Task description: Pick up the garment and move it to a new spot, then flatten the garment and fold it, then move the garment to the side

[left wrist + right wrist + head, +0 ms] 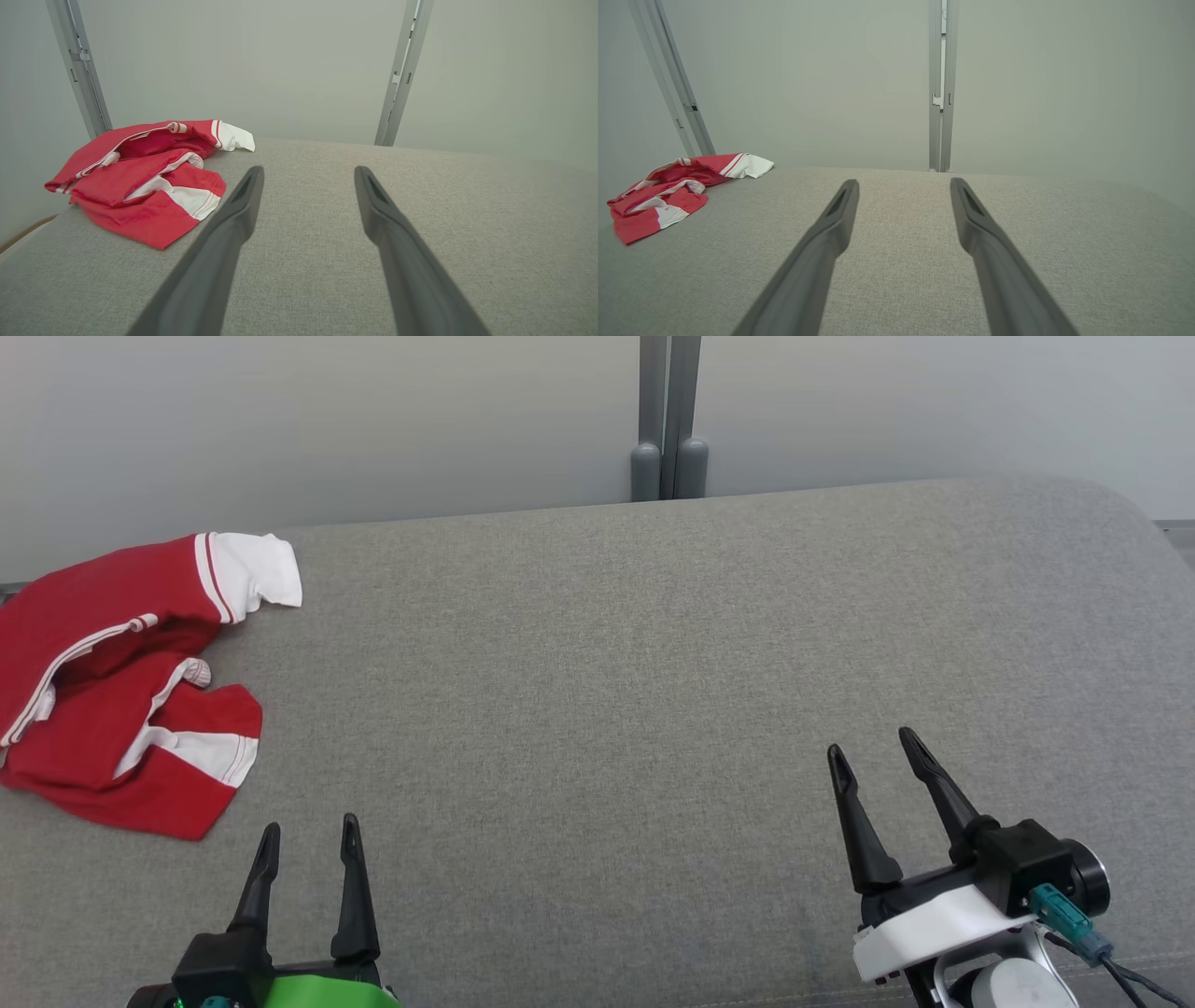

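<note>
A crumpled red garment [112, 691] with white panels and stripes lies at the far left of the grey padded surface [653, 691]. It also shows left of the fingers in the left wrist view as the garment [140, 186], and far left in the right wrist view as the garment [663, 191]. My left gripper [310, 838] hovers open near the front edge, just right of and nearer than the garment, with nothing between its fingers. My right gripper [873, 749] stands open at the lower right, far from the garment, and it holds nothing.
A pale wall runs behind the surface, with a grey double post [668, 429] at its middle. The surface's back right corner [1120, 513] is rounded. Another grey post [79, 70] stands behind the garment.
</note>
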### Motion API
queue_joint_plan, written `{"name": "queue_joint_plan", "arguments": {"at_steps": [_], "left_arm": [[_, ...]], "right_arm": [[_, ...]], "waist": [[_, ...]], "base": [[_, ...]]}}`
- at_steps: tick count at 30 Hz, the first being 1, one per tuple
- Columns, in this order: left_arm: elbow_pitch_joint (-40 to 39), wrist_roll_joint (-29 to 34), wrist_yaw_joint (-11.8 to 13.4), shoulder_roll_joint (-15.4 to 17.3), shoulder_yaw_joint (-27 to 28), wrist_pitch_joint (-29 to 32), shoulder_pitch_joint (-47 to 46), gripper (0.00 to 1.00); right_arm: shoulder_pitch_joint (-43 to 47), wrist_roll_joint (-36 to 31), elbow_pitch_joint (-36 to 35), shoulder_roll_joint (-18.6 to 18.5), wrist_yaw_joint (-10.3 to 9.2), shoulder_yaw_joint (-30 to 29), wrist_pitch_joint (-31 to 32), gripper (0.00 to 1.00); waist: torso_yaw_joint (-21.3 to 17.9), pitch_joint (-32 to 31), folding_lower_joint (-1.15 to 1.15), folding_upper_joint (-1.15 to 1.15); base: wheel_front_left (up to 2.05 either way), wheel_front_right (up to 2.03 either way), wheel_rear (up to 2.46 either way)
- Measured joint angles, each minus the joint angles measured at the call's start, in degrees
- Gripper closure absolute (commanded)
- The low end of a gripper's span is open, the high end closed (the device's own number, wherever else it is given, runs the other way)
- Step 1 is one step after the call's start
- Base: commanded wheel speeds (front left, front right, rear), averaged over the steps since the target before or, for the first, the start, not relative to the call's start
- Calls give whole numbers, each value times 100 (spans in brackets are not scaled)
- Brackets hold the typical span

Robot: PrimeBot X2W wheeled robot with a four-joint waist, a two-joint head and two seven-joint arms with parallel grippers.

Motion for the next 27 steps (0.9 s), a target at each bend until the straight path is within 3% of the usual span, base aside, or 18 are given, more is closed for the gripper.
{"name": "queue_joint_plan", "arguments": {"at_steps": [27], "left_arm": [[105,38,19,2,-15,-34,104,0]], "right_arm": [[-1,-73,213,-2,0,-34,-52,0]], "waist": [[-2,-110,0,0]], "base": [[0,0,0]]}}
